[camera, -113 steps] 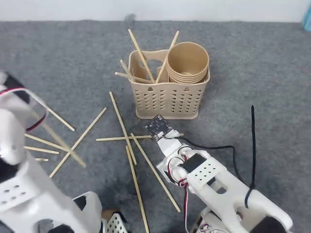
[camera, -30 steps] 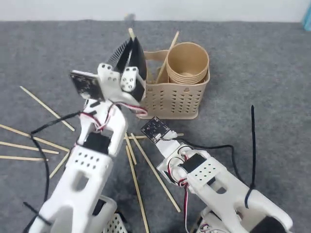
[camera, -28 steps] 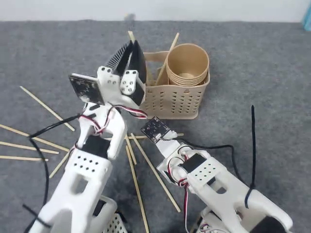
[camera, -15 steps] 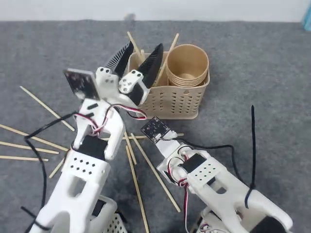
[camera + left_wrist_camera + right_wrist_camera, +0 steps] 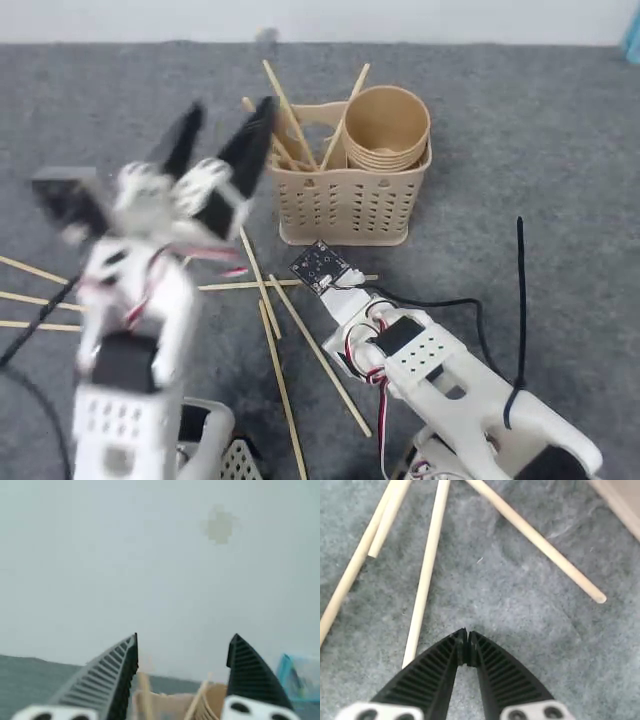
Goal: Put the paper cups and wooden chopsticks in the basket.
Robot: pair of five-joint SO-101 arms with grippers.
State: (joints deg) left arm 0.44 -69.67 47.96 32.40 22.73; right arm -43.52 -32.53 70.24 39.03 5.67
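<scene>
The tan slotted basket (image 5: 350,205) stands on the grey carpet and holds a stack of paper cups (image 5: 386,125) and several wooden chopsticks (image 5: 285,110) leaning upright. My left gripper (image 5: 228,112) hangs open and empty in the air, just left of the basket. In the left wrist view its fingers (image 5: 117,667) spread wide with the basket's top (image 5: 167,702) low between them. My right gripper (image 5: 466,635) is shut on nothing, low over the carpet beside loose chopsticks (image 5: 427,575). More chopsticks (image 5: 255,262) lie in front of the basket.
The right arm (image 5: 420,360) sits in front of the basket with a black cable (image 5: 520,300) on its right. Other loose chopsticks (image 5: 30,300) lie at the far left. A pale wall (image 5: 160,555) backs the carpet.
The left gripper, shut at the basket's left corner a second ago, opened and swung back to the left, away from the basket. The right arm has not moved.
</scene>
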